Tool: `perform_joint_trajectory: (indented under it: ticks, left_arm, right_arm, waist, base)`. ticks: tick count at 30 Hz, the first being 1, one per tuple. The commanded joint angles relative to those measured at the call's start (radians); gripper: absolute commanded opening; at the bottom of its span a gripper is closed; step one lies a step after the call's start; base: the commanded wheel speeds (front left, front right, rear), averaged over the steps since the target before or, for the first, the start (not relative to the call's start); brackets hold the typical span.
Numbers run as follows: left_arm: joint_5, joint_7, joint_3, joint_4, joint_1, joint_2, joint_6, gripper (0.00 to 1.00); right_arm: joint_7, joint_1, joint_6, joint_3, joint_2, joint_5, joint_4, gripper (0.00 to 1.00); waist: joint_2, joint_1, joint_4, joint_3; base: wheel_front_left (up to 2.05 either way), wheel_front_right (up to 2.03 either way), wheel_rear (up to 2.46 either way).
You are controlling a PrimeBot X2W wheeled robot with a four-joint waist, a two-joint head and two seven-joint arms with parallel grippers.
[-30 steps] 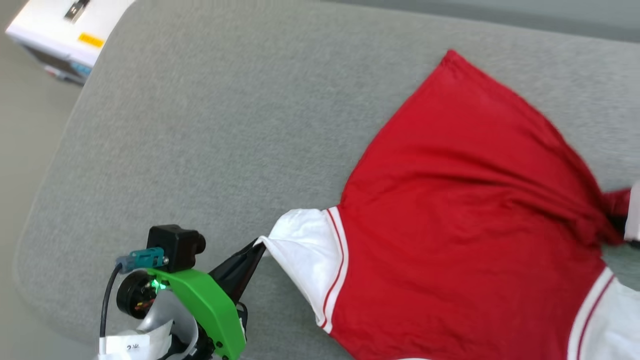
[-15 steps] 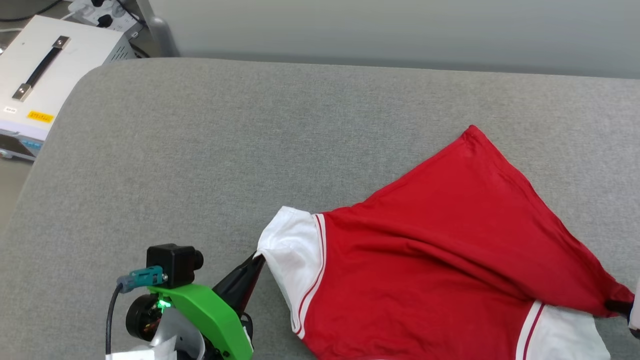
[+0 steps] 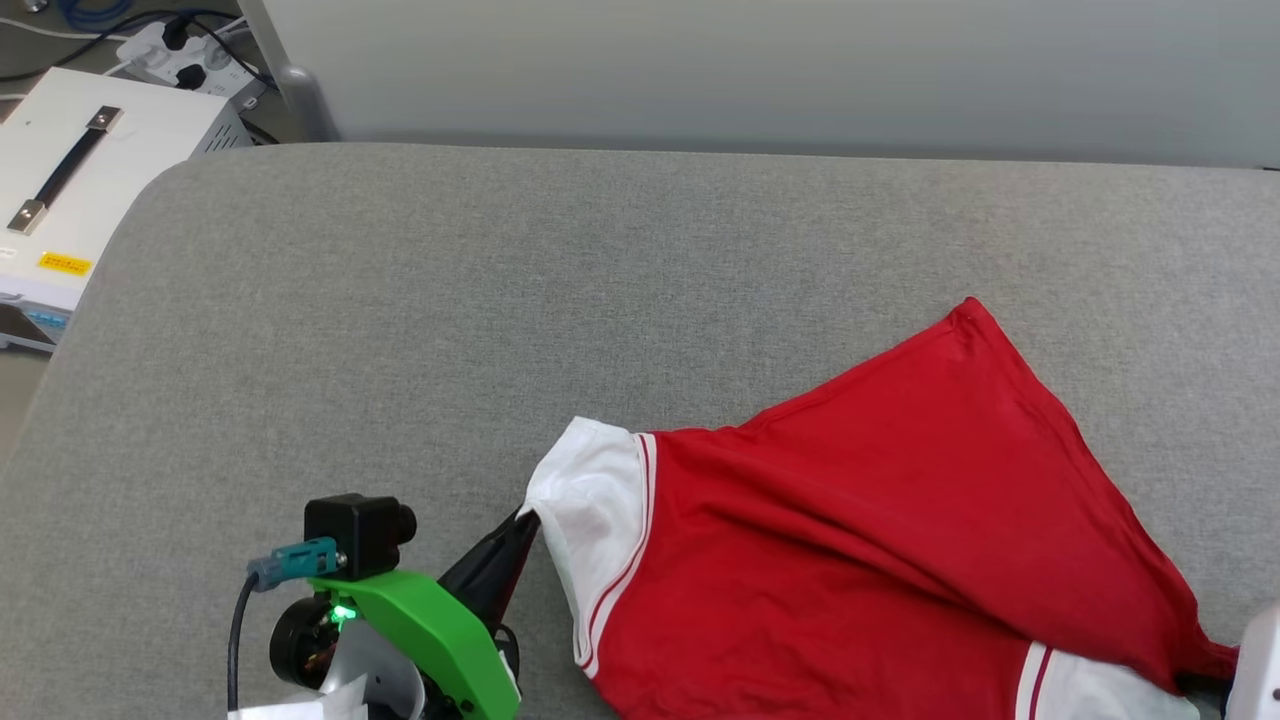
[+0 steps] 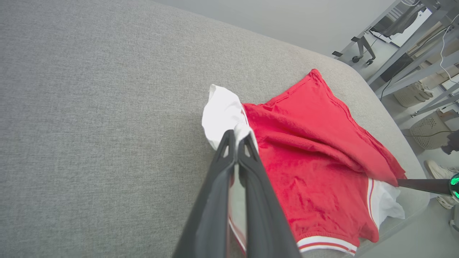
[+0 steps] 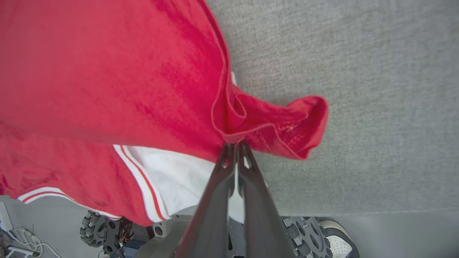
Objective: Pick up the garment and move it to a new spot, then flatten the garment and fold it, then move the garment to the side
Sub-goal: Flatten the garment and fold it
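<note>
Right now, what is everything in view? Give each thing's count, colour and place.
garment: one, red with white sleeves, rumpled on the padded surface's right part.
padded surface: one, grey, under the garment.
equipment case: one, white with black handle, beyond the far left corner.
power strip: one, white, behind the case.
baskets: two, pale, floor past the surface.
shoes: at least two, white and dark, floor below the surface's edge.
left claw: one, dark, shut on the garment's sleeve.
right claw: one, dark, shut on the garment's red corner.
</note>
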State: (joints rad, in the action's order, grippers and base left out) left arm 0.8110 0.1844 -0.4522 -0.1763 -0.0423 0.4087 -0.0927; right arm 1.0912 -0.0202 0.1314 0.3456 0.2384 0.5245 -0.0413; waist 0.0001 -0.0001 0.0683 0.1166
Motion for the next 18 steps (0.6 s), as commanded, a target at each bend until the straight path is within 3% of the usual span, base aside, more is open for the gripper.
perform_joint_trajectory:
  ticks: [1,9,18]
  left_arm:
    - [0.010,-0.006,0.000,0.001,-0.008,0.000,0.000,0.00]
    - [0.003,-0.010,-0.004,-0.022,-0.021,0.002,0.004,0.00]
    - [-0.013,-0.010,-0.003,-0.064,-0.065,0.012,0.014,0.00]
  right_arm:
    - [0.000,-0.003,-0.001,-0.006,0.003,0.005,0.007,1.00]
    - [0.058,0.058,-0.001,-0.039,0.051,0.055,0.102,1.00]
    - [0.162,0.265,-0.001,-0.091,0.073,0.046,0.199,1.00]
  waist:
    - [-0.0001,0.0001,0.002,0.000]
    - [-0.0001,0.0001,0.024,0.022]
    - [-0.0001,0.0001,0.084,0.109]
  base:
    - [0.00,0.00,0.00]
    - [0.00,0.00,0.00]
    - [0.00,0.00,0.00]
